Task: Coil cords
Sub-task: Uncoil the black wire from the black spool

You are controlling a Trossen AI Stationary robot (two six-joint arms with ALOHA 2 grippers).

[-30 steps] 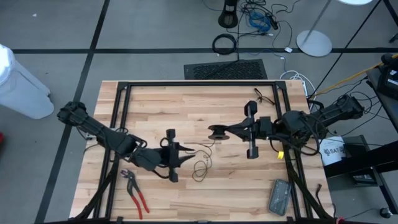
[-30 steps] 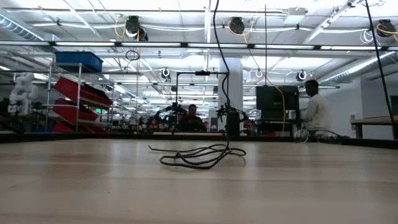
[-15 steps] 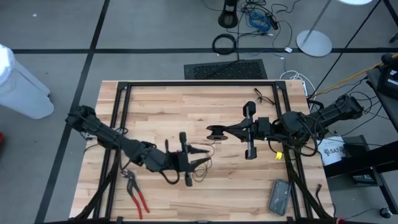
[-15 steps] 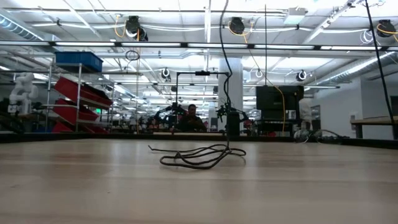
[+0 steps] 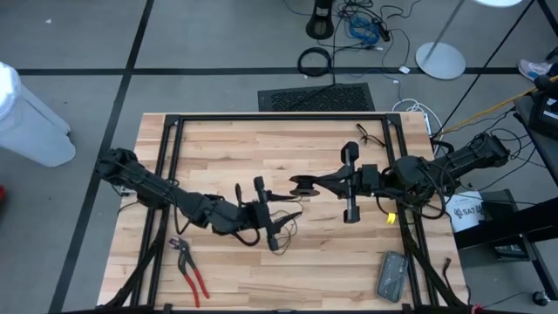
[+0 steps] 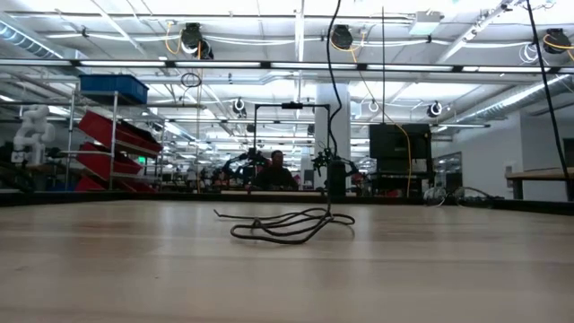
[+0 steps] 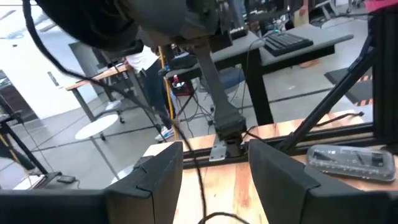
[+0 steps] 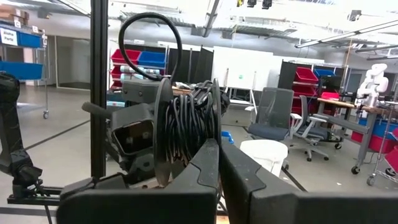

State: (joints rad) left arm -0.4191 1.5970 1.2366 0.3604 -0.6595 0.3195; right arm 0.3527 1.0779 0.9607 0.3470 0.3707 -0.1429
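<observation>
- The cord (image 5: 281,225) lies as a loose, untidy tangle near the middle of the wooden counter (image 5: 209,153); in the low view the cord (image 6: 287,224) rests flat on the counter, with one strand rising straight up out of the picture.
- That strand appears to run up to a small round spool (image 5: 305,184) held out at the tip of the right gripper (image 5: 319,184), whose jaws are clenched. In the right wrist view the spool (image 8: 186,134) sits just past the fingers with black cord already wound around it.
- The left gripper (image 5: 288,220) hangs over the tangle with its jaws released and holding nothing; its wrist view shows two spread fingers (image 7: 158,177) with a strand of cord between them.
- Step in hand, as I judge it: winding the slack onto the spool, with much cord left loose.
- The next move likely calls for the left gripper to close on a strand and feed it toward the spool without snagging the loops.
- Pliers (image 5: 189,266) lie apart near the counter's front, unused.
</observation>
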